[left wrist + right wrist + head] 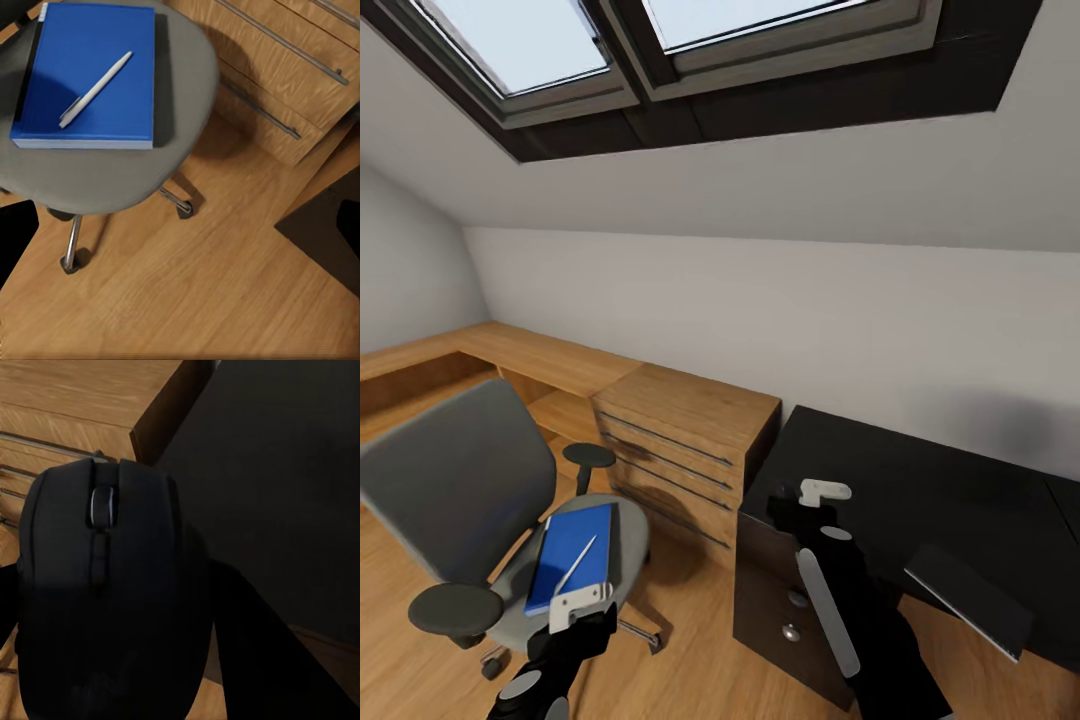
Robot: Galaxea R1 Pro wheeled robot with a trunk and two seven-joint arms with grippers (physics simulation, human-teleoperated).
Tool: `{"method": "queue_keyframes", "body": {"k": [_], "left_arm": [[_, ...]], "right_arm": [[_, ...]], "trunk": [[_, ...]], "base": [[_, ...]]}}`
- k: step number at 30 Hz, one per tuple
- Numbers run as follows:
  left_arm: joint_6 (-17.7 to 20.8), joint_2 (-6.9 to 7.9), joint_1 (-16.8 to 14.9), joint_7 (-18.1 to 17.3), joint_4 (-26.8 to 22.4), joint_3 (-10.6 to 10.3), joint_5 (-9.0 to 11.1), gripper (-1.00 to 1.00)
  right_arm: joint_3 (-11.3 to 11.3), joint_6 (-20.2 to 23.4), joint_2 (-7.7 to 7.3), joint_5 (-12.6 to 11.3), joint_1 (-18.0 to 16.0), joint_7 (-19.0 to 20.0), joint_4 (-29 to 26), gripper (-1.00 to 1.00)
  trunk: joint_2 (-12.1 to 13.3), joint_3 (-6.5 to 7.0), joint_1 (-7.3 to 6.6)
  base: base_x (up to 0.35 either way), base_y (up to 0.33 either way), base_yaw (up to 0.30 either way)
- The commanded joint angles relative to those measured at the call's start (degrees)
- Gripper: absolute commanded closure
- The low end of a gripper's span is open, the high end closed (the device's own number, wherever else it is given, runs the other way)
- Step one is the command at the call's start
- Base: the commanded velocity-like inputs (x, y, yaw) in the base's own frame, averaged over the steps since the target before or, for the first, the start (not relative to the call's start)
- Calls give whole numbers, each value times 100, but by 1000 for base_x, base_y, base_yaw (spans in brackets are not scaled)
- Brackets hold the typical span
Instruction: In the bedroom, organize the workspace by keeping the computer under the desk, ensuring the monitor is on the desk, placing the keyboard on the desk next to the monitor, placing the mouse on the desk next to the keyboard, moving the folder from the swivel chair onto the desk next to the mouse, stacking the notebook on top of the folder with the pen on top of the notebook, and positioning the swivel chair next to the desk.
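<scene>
The right gripper point(800, 510) clamps the black scroll-wheel mouse point(105, 592) above the dark desk's point(940, 480) corner, where careless release risks it tumbling off; the left gripper's grip state is unclear

Two black arms, grey oval panels, white tool point(580, 603) and white tool point(825, 491) mounts
</scene>
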Motion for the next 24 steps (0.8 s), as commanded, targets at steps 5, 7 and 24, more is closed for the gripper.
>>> {"method": "queue_keyframes", "body": {"k": [5, 7, 24], "left_arm": [[18, -2, -1, 46, 59, -29, 58, -100], [19, 6, -1, 46, 115, -209, 53, -100], [3, 15, -1, 54, 118, -290, 51, -100]], "right_arm": [[9, 5, -1, -78, -4, -72, 0, 100], [8, 5, -1, -80, -4, -72, -12, 100], [-511, -13, -1, -81, -4, -62, -11, 100]], "trunk": [[-4, -6, 1], [-4, -6, 1], [-4, 30, 1]], "base": [[-2, 2, -1], [0, 0, 0], [0, 0, -215]]}}
